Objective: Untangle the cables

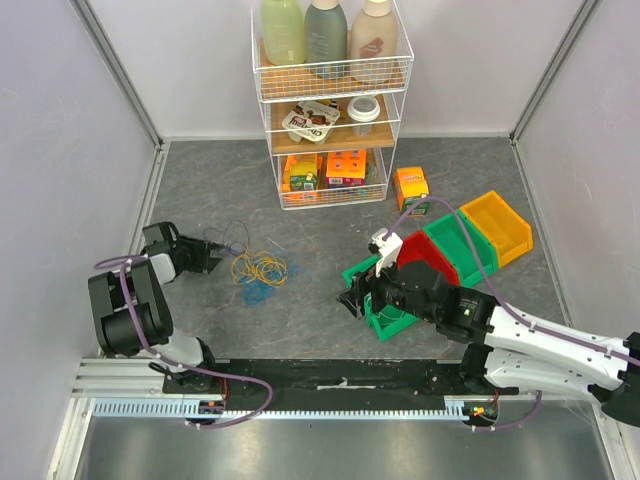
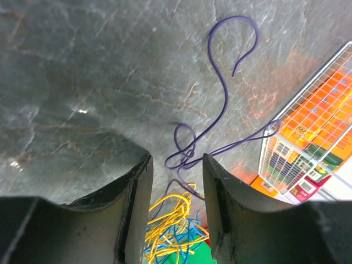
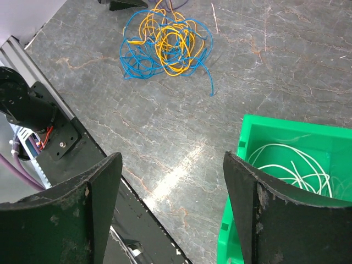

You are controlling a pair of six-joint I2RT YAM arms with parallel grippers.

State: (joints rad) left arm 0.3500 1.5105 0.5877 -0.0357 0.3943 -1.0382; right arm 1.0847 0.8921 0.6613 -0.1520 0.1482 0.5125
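Note:
A tangle of yellow cables [image 1: 262,267] and blue cables [image 1: 257,291] lies on the grey floor left of centre. A thin dark cable [image 1: 232,238] loops out from it toward the shelf. My left gripper [image 1: 217,256] sits low by that dark cable. In the left wrist view the dark cable [image 2: 225,104] runs to a knot [image 2: 187,149] just ahead of my left gripper [image 2: 177,160], whose jaws stand partly apart and grip nothing. Yellow cables [image 2: 170,212] show through the gap. My right gripper [image 3: 173,162] hangs wide open beside a green bin [image 3: 234,228] holding white cable [image 3: 291,165].
A white wire shelf rack [image 1: 330,110] with bottles and boxes stands at the back. An orange box [image 1: 411,188] and red [image 1: 425,250], green [image 1: 462,240] and yellow [image 1: 497,224] bins lie to the right. A black rail [image 1: 330,375] runs along the near edge.

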